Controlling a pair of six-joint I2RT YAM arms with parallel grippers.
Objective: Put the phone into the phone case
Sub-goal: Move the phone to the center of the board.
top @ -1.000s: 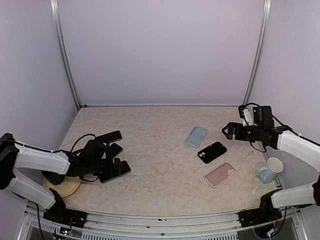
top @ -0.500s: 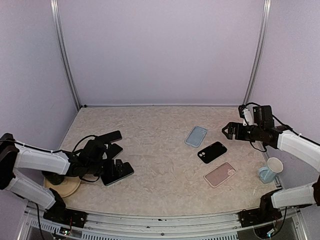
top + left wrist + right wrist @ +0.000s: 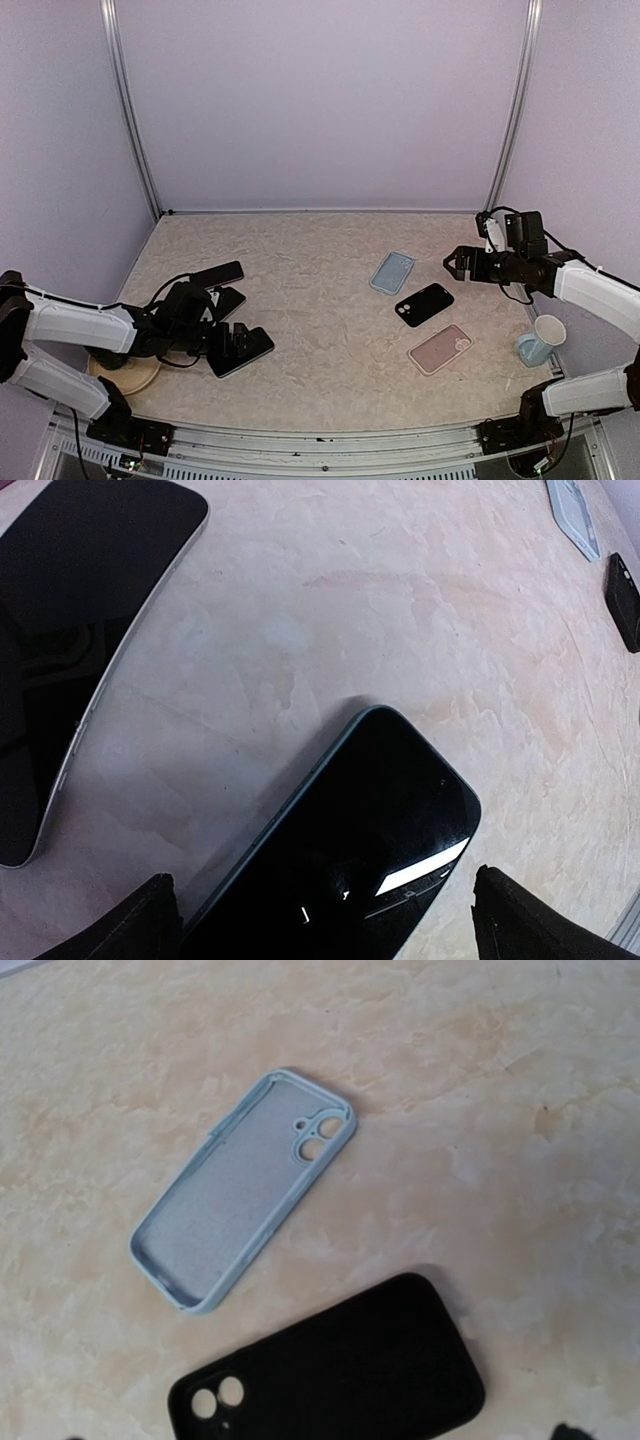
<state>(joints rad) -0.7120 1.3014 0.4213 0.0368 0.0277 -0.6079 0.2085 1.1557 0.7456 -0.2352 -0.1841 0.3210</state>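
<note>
The left claw (image 3: 335,917) is wide open with a black phone (image 3: 370,820) between its fingers; the right claw (image 3: 453,265) is open, holding nothing

The bench (image 3: 320,330) is mottled beige with a marbled pattern. The pale blue case (image 3: 245,1190), black case (image 3: 330,1370) and pink case (image 3: 440,348) are plain. The phone (image 3: 350,850) is glossy black. The mug (image 3: 541,340) seems whitish blue.

The phone (image 3: 365,845) shows glossy black glass, the blue case (image 3: 240,1195) matt rubbery plastic, the table (image 3: 520,1090) a smooth marbled finish.
</note>
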